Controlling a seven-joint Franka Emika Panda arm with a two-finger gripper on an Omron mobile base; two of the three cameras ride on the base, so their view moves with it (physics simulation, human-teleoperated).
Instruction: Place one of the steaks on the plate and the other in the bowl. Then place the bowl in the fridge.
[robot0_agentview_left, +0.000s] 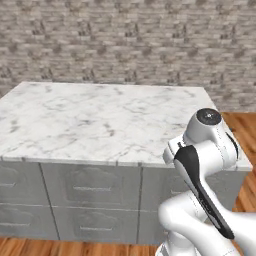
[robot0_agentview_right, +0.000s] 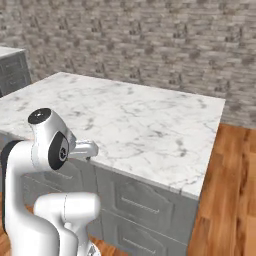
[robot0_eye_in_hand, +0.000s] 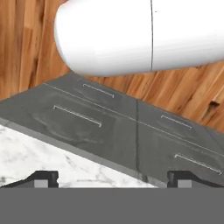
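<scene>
Arm folded up at the near edge of a marble worktop (robot0_agentview_left: 95, 120), island style, grey drawer fronts (robot0_agentview_left: 90, 187) below it, brick wall (robot0_agentview_left: 125, 40) behind, wood floor (robot0_agentview_right: 232, 190) to the side. End effector (robot0_eye_in_hand: 113, 177) seen from the hand view: both dark finger tips stand far apart at the bottom of that view with nothing between them, so it is released and carrying nothing. It looks down past the worktop edge at the drawer fronts and the floor. In the base views the marble carries no steaks, plate or bowl, and there is no fridge among what these views take in, so where the task's things are cannot be told from here; likely they sit on another counter, a guess only. A bit of grey cabinet (robot0_agentview_right: 12, 70) shows at the far left of the right base view, too little to say what it is. Step in hand, as judged: nothing placed, the task sits at its very start, at the find-and-approach stage for the first steak. Next move calls for driving or turning the base until the steaks come into view, then unfolding the arm and lowering the spread fingers over one cut. Risk: the folded arm is close to the worktop edge, so clear it before swinging.
</scene>
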